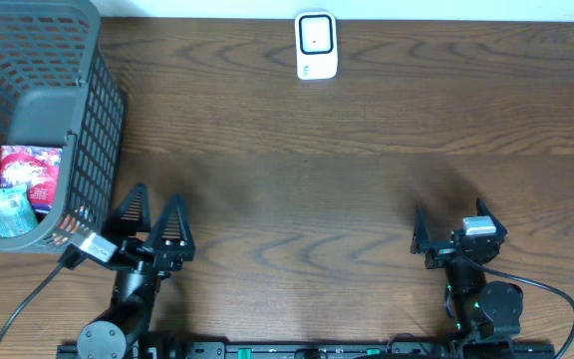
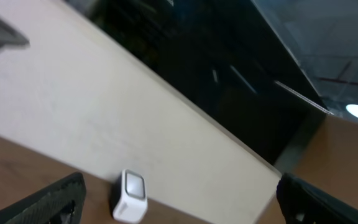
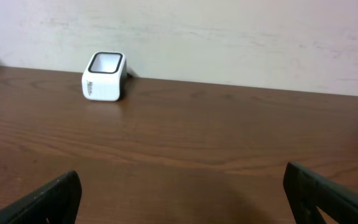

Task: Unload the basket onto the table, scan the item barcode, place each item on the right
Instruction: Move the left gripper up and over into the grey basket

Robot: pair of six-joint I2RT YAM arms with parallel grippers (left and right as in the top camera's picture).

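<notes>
The white barcode scanner (image 1: 316, 45) stands at the far middle edge of the table, window up; it also shows in the left wrist view (image 2: 129, 196) and the right wrist view (image 3: 104, 76). The items lie in the grey basket (image 1: 88, 120) at the far left: a red packet (image 1: 30, 170), a pink packet and a teal packet (image 1: 10, 211). My left gripper (image 1: 157, 196) hovers open near the basket's front right corner, holding nothing (image 2: 179, 199). At the near right, my right gripper (image 1: 453, 214) is also open and empty (image 3: 182, 186), aimed across the table.
The dark wooden table (image 1: 307, 199) stretches between both arms and the scanner. A pale wall (image 3: 229, 31) rises just behind the scanner. Cables trail from the cameras on both grippers towards the near edge.
</notes>
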